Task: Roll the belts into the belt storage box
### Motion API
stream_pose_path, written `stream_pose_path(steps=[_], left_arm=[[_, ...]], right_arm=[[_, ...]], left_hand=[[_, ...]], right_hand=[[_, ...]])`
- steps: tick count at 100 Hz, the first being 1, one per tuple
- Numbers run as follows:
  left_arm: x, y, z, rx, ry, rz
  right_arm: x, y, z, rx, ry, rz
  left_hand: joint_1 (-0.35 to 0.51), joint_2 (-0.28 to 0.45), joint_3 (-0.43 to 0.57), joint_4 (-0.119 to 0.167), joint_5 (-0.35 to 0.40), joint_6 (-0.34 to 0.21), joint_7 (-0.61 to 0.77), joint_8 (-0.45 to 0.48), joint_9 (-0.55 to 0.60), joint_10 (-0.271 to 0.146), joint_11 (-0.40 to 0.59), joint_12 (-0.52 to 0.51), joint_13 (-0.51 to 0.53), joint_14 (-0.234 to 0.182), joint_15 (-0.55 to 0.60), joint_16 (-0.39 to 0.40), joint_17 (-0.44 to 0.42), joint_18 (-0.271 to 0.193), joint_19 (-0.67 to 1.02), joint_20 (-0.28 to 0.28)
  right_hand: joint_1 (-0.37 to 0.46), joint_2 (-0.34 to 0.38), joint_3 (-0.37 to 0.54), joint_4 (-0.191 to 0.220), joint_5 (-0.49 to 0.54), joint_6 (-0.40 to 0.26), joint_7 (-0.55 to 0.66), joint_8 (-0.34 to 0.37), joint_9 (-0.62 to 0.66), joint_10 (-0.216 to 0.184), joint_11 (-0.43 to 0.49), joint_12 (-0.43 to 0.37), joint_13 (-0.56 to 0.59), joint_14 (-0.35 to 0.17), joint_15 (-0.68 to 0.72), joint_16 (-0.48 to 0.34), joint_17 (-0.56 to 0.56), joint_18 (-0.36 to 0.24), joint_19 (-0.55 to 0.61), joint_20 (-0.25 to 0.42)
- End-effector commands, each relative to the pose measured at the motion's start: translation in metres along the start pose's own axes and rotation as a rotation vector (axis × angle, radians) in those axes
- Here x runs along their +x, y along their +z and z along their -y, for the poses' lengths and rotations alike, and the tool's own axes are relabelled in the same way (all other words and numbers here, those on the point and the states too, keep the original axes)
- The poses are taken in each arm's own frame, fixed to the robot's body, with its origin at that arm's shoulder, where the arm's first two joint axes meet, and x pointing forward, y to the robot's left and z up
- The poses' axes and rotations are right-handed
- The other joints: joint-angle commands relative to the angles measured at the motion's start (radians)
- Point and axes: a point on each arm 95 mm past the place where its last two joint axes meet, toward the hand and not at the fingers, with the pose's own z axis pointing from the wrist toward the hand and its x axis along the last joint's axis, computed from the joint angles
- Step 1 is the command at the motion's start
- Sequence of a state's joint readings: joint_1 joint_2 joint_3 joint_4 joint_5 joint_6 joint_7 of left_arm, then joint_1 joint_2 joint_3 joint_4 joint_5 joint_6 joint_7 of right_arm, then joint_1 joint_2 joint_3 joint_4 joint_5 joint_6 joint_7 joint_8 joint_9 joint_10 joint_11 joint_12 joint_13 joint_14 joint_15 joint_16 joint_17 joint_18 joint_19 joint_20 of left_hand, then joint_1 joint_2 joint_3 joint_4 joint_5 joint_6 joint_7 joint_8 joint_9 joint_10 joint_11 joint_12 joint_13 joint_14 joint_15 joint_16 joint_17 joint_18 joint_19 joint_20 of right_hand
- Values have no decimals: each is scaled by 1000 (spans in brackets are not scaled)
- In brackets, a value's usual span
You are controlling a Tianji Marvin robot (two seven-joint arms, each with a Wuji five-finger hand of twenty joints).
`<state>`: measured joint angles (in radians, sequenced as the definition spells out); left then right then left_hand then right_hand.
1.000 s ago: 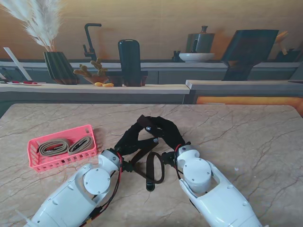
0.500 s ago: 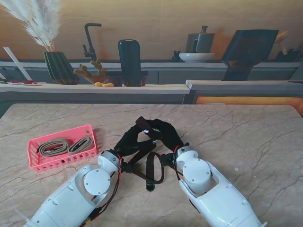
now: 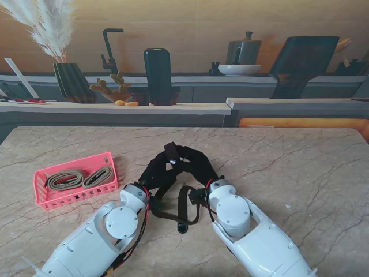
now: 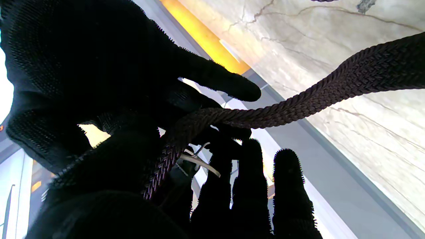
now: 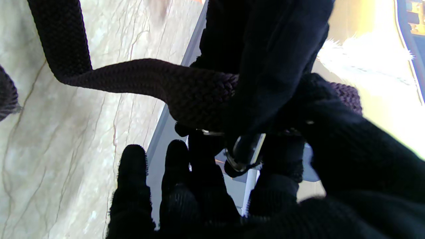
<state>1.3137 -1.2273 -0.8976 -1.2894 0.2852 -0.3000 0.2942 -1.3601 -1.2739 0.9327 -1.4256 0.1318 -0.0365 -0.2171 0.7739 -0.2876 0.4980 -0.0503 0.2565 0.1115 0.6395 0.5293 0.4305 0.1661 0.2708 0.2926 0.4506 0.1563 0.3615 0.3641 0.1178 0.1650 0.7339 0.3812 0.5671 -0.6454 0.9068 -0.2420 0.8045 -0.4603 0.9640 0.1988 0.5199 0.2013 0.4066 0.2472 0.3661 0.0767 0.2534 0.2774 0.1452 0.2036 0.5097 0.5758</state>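
Both hands meet over the middle of the marble table (image 3: 300,167), and both work on one dark braided belt (image 3: 182,203). The left hand (image 3: 157,169) has its fingers curled around the strap, as the left wrist view shows: the braid passes between the thumb and the other fingers. The right hand (image 3: 196,161) is part open at the same belt; in the right wrist view the strap crosses under its fingers, and a small metal part, probably the buckle (image 5: 245,153), sits just beside them. The rest of the belt hangs down in a loose loop and its tail lies on the table between the two forearms.

The pink storage box (image 3: 40,183) stands near the left edge of the table and already holds two rolled tan belts (image 3: 79,178).

I judge that the rolling is only at its start. The risks are these. The braid looks soft and may slip between the gloved fingers, so the coil may open. The hanging loop may twist or catch on a wrist. The box has little free room, so a loose roll may not fit, or may push the other rolls.
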Motion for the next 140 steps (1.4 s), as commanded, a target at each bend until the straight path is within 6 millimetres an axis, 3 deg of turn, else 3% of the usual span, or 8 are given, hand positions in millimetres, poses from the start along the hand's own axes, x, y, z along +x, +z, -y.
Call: stream_pose_path(steps=[1,14,34,66,86,98,121,140], left_arm=[[9,0,-12,-22,-20,-17],[10,0,-13,-1,-40,-21],[10,1,-13,16,-33,-29],[8,2,-9,32,-53,-9],[8,2,-8,24,-71,-11],[8,1,-7,10,-130,-1],[7,0,-8,-57,-164,-17],[7,-1,-8,-52,-167,-22]], right_arm=[[15,-1,5,1,18,-46],[16,-4,3,1,12,-54],[16,-5,5,-6,29,-46],[19,-11,3,-21,57,-35],[19,-16,-1,4,23,-32],[18,-22,-7,39,-72,-36],[19,-30,-20,74,-293,-100],[24,-35,-31,47,-408,-158]], left_hand=[[22,17,0,3,64,-85,96,40,158,-84,157,66,54,-49,41,21,14,17,46,25],[82,-63,-63,-53,128,-140,240,90,279,-105,227,117,145,-32,120,66,33,49,111,50],[125,-97,-135,-51,233,-221,508,179,490,-141,416,340,334,1,352,196,121,55,231,100],[82,-135,-42,-52,235,-230,644,339,531,-169,633,521,432,18,507,284,241,59,333,132],[73,-148,27,-55,239,-156,668,379,677,-148,723,456,636,16,642,230,436,57,509,140],[72,-136,40,-66,237,-101,689,384,737,-138,800,479,721,16,743,247,503,78,582,143],[292,52,-418,-44,195,-160,589,486,674,-106,741,541,635,58,677,340,411,104,487,206],[304,48,-437,-21,192,-158,592,505,663,-115,745,543,620,54,676,339,390,102,482,209]], right_hand=[[-9,36,26,-9,50,-84,77,29,-12,-107,-6,0,-5,-42,12,-4,7,-3,-9,16],[-8,37,21,-7,49,-83,78,30,-8,-105,-4,0,-1,-42,12,-3,11,0,-6,20],[-7,44,18,-5,47,-78,78,31,-1,-101,-1,1,7,-43,14,0,14,-1,-2,25],[-5,72,1,-1,25,-51,67,35,32,-87,13,6,36,-35,27,12,30,-3,15,37],[-39,58,-29,6,-100,106,3,45,45,-48,30,22,60,-19,45,45,37,-1,37,52],[-142,54,-9,70,-119,243,-231,209,78,-5,27,65,101,22,49,97,48,32,46,69],[-207,93,-133,137,-172,345,-346,316,120,12,31,86,155,51,54,118,76,59,47,81],[-213,101,-151,145,-144,364,-344,349,206,-2,97,122,242,51,152,190,115,60,92,104]])
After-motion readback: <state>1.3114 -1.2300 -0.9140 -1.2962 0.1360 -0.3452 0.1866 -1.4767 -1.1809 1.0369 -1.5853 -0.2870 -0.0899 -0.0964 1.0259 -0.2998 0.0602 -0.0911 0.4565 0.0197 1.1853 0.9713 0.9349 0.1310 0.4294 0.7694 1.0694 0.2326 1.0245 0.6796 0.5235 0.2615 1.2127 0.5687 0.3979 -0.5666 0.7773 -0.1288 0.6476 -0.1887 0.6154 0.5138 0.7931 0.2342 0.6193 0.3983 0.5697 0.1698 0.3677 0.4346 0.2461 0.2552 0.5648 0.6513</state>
